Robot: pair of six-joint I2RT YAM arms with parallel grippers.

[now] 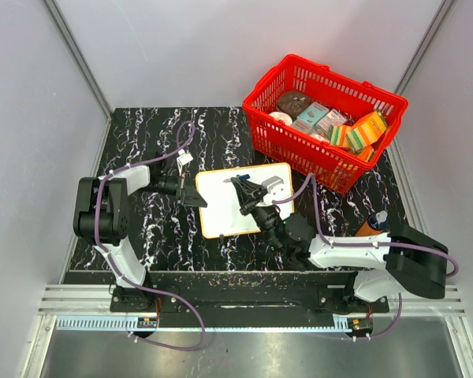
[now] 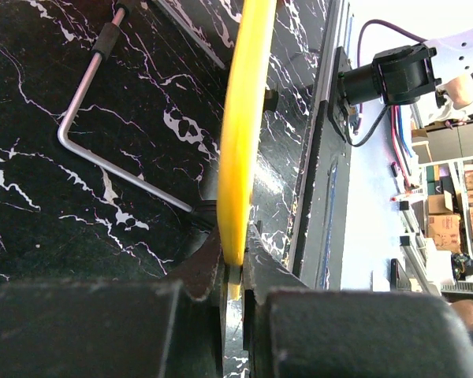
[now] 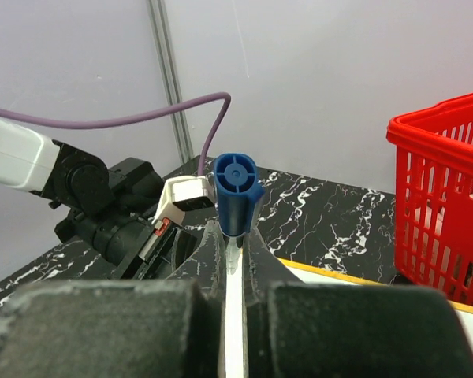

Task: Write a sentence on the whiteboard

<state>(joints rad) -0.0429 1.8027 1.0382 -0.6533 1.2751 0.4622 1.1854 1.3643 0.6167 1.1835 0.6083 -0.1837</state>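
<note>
The whiteboard, white with a yellow-orange rim, is propped up on its stand in the middle of the black marble table. My left gripper is shut on its left edge. In the left wrist view the yellow rim runs edge-on into the closed jaws. My right gripper is over the board's upper middle, shut on a marker with a white body and a blue end that sticks out past the fingertips. The marker's tip is in view. I see no sentence on the bare parts of the board.
A red basket full of food packets stands at the back right, also at the right of the right wrist view. An orange bottle with a blue cap stands by the right arm. A bent metal rod behind the board is part of its stand.
</note>
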